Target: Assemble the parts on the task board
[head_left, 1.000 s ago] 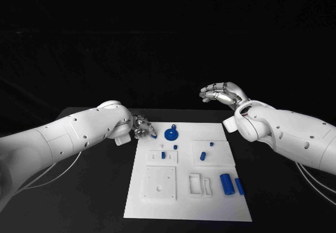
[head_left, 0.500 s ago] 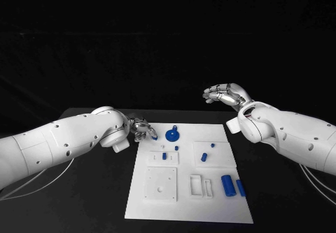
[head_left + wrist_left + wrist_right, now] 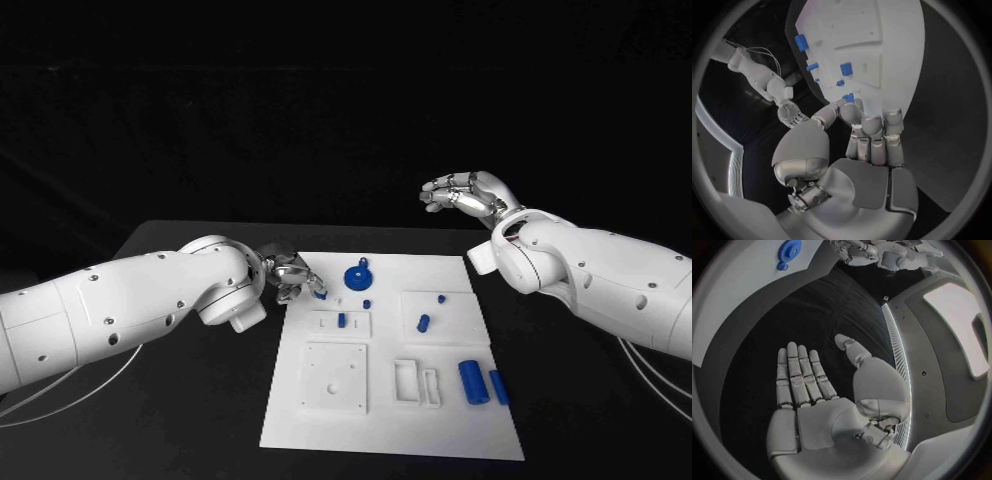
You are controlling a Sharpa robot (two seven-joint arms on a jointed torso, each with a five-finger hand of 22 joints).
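Black surface (image 3: 173, 400) carried the white board (image 3: 389, 420) in the middle, long side running away from the robot.

Left arm (image 3: 116, 310) reached in over the board's far-left corner. Left hand (image 3: 293, 280) had its fingertips (image 3: 849, 107) bunched right at a small blue piece (image 3: 848, 97) near that edge. Looked like a pinch, but I couldn't tell if the piece was actually held or just touched.

Right hand (image 3: 464, 193) was raised past the board's far-right corner, well apart from every part. Wrist view showed its fingers straight and apart, holding nothing.

Parts on the board:
- round blue disc (image 3: 358, 273) near the far edge
- two blue cylinders (image 3: 470, 376) side by side at the near right
- short pins (image 3: 421, 322) standing in the middle blocks

Risks, my read:
- weak fingertip hold on such a small piece; it could slip and roll off the left edge, which sat just beside it
- left fingers were close to the disc and could knock it
- board didn't look clamped, so a sideways push could shift it
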